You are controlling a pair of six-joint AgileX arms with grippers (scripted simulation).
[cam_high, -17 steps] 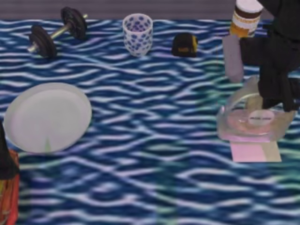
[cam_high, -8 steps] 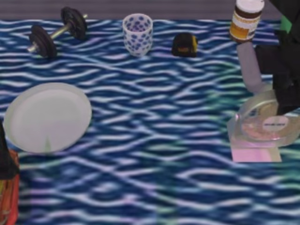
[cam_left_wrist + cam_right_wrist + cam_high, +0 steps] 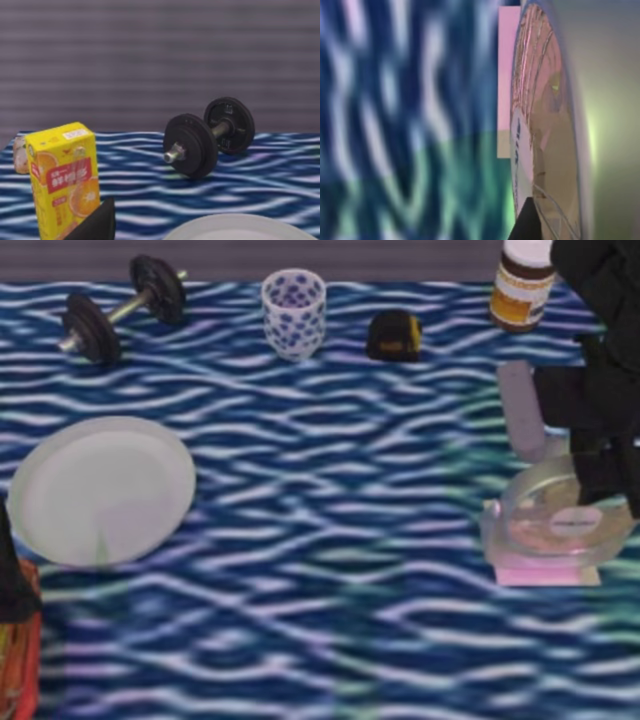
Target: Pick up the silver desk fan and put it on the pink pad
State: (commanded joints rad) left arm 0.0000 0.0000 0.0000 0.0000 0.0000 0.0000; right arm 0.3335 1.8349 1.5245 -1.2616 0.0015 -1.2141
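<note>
My right end effector (image 3: 600,465) is at the right side of the desk (image 3: 330,540), which is covered in a blue wavy pattern. It is right at the far rim of the round shiny silver desk fan (image 3: 558,525); I cannot tell whether its fingers are clenched on the rim. The fan's ring-shaped cage lies over the thin flat light-pink square pad (image 3: 545,572), hiding most of it, so only the pad's near edge shows. In my right wrist view the fan's cage (image 3: 545,125) fills one side, with a strip of the pink pad (image 3: 509,80) just beside it.

My left arm is parked at the desk's left edge, beside a yellow orange-juice carton (image 3: 62,177); its end effector is only partly in view.

Elsewhere on the desk stand a large pale round plate (image 3: 100,490), a black dumbbell (image 3: 122,305), a white cup with blue dots (image 3: 294,312), a small black tape measure (image 3: 393,335) and a brown bottle with a white cap (image 3: 522,285).
</note>
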